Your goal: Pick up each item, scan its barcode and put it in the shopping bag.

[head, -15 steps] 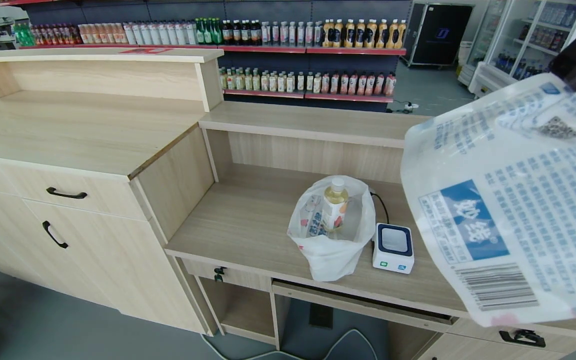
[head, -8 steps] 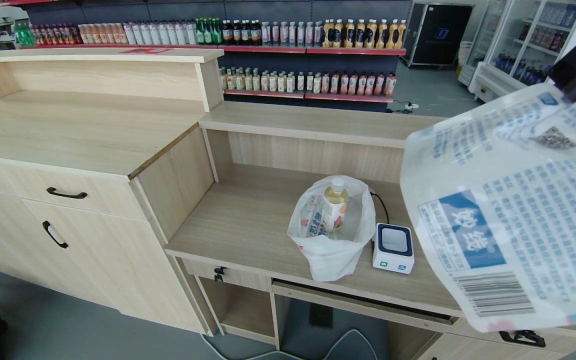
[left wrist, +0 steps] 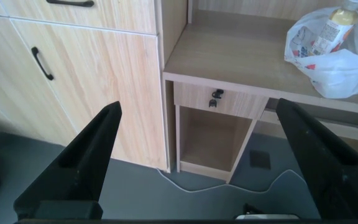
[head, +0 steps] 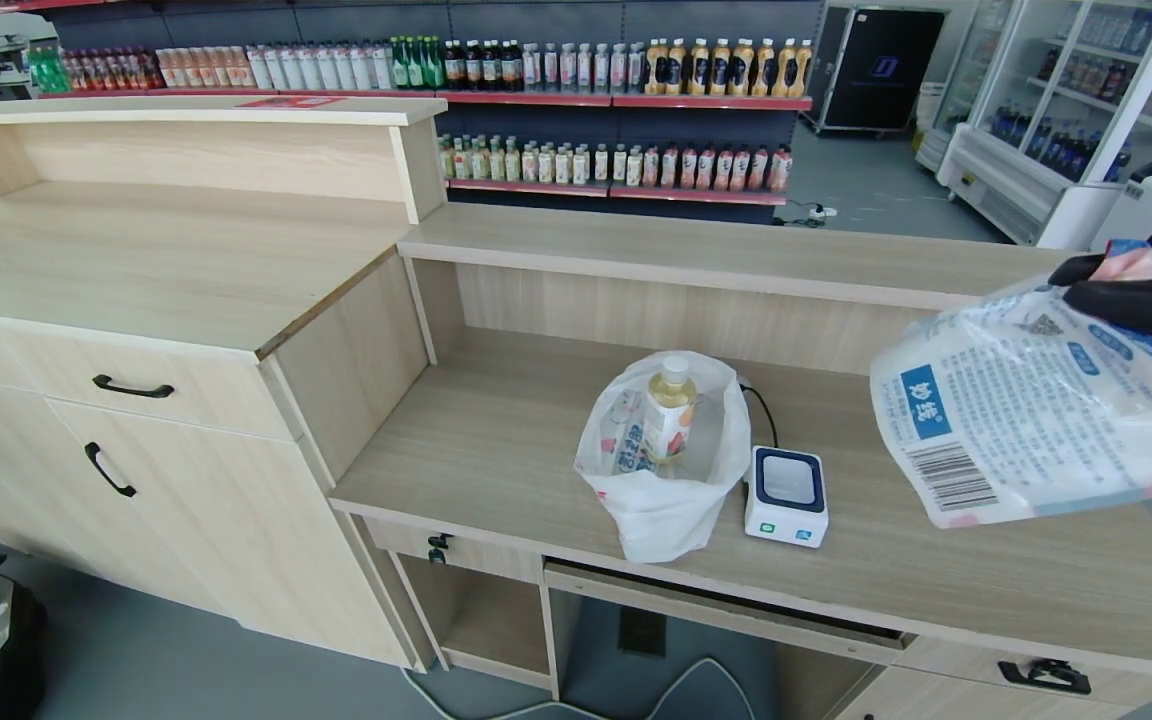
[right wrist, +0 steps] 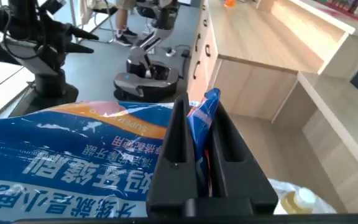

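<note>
Head view placing the work mid-scan: clamping the top edge of the printed pouch in the right hand, hanging it above the right end of the surface, barcode facing the camera rather than the scanner (judging the scan not yet done). Next, likely calling for carrying the pouch across and turning the barcode down over the scanner before dropping it into the shopping bag, already holding a bottle. Right wrist view adding the blue seam pinched between closed fingers; left wrist view adding the left hand, spread wide and gripping nothing, hanging above and out in front of the surface.
</note>
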You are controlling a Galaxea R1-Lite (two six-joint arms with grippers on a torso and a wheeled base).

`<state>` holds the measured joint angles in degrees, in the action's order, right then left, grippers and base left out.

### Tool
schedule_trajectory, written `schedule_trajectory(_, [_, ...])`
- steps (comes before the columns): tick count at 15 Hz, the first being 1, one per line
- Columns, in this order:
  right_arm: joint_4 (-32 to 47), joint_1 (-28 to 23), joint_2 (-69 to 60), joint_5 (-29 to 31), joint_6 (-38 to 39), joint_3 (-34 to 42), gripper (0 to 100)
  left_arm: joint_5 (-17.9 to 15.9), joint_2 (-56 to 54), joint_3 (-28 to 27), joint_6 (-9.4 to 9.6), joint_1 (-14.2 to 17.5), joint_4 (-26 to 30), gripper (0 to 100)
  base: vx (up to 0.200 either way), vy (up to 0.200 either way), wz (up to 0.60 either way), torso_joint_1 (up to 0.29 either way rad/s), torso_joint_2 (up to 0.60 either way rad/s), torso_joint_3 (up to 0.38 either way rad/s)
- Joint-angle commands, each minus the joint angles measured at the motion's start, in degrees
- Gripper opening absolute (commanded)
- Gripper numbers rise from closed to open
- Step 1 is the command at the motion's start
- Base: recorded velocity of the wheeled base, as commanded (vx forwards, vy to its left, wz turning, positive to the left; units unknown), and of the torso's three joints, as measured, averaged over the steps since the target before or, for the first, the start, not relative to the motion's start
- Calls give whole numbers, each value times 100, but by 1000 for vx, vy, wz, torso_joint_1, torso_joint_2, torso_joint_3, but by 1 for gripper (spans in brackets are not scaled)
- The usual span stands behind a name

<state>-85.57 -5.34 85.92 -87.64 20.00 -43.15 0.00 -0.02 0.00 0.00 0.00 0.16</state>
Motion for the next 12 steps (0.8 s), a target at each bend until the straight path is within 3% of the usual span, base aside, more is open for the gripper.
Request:
schedule_trajectory(1, [559, -556, 118, 1, -401, 176, 0, 0, 2, 0, 0, 0, 2, 100, 0, 0, 0, 0, 0, 0])
schedule_trajectory(5, [2246, -723, 320, 520, -2405, 88, 0, 0, 2, 0, 0, 0, 2, 100, 0, 0, 0, 0, 0, 0])
schedule_trajectory(6, [2896, -714, 470, 915, -3890, 79, 0, 0, 2, 0, 0, 0, 2, 100, 0, 0, 0, 0, 0, 0])
schedule_trajectory(9, [4285, -969, 584, 1161, -6615, 0, 0, 0, 2, 0, 0, 0, 2, 100, 0, 0, 0, 0, 0, 0])
schedule_trajectory(12, [4935, -1382, 434, 1152, -7397, 62, 0, 0, 2, 0, 0, 0, 2, 100, 0, 0, 0, 0, 0, 0])
